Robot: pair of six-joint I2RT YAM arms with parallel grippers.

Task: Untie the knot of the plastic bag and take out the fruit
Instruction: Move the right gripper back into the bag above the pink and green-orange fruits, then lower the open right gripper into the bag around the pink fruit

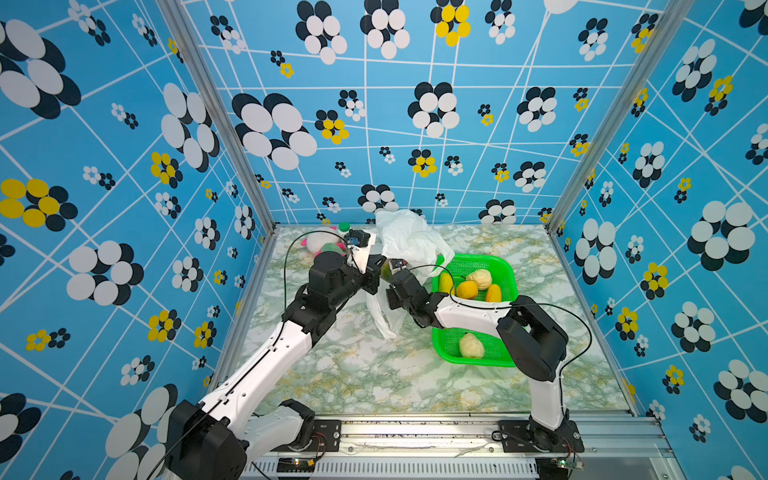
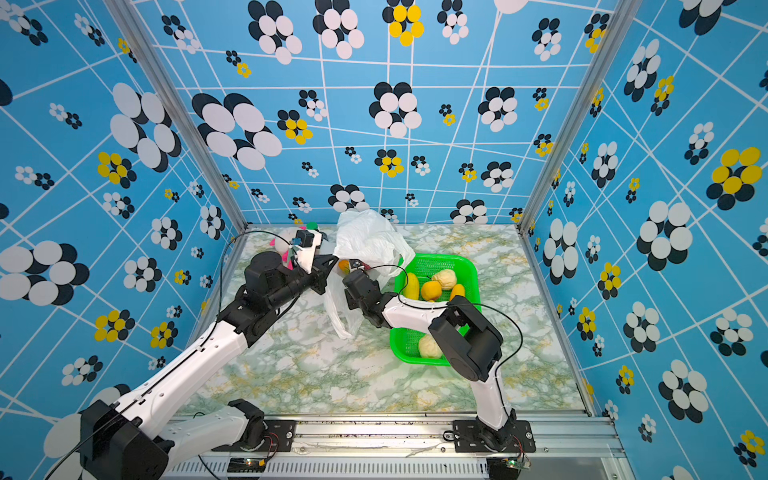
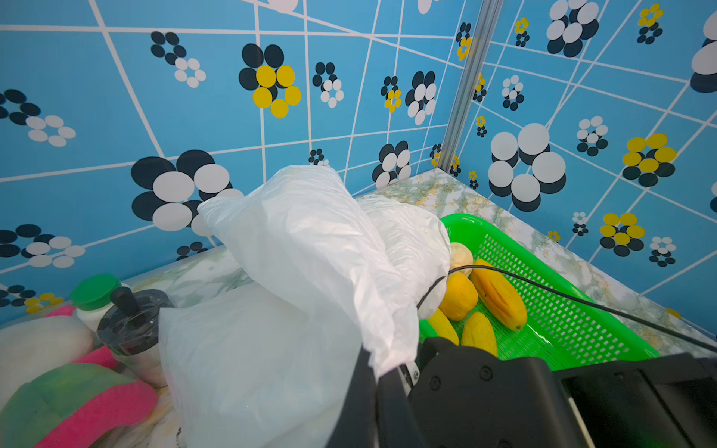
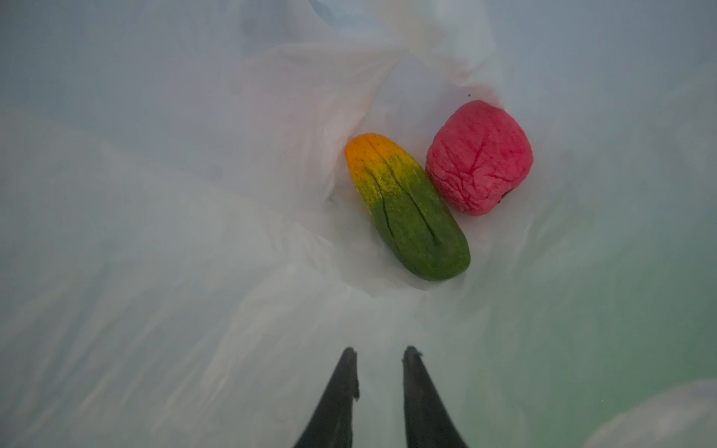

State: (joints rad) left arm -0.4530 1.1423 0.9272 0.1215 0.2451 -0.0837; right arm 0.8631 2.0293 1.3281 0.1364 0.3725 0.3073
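Observation:
The white plastic bag (image 1: 405, 239) stands at the back of the table, and my left gripper (image 3: 382, 372) is shut on its rim, holding it up. A loose handle strip (image 1: 384, 318) hangs down to the table. My right gripper (image 4: 380, 351) is inside the bag, its fingers a little apart with nothing between them. Beyond them, on the bag's bottom, lie a green-orange fruit (image 4: 407, 209) and a pink-red fruit (image 4: 479, 155). Several fruit lie in the green basket (image 1: 473, 259): yellow ones (image 1: 446, 282), an orange one (image 1: 466, 289) and cream ones (image 1: 471, 346). The knot is out of view.
A pink, green and white plush toy (image 3: 58, 388), a green-capped bottle (image 3: 95, 294) and a dark lidded cup (image 3: 132, 326) crowd the back left corner beside the bag. My right forearm crosses over the basket. Patterned walls close three sides.

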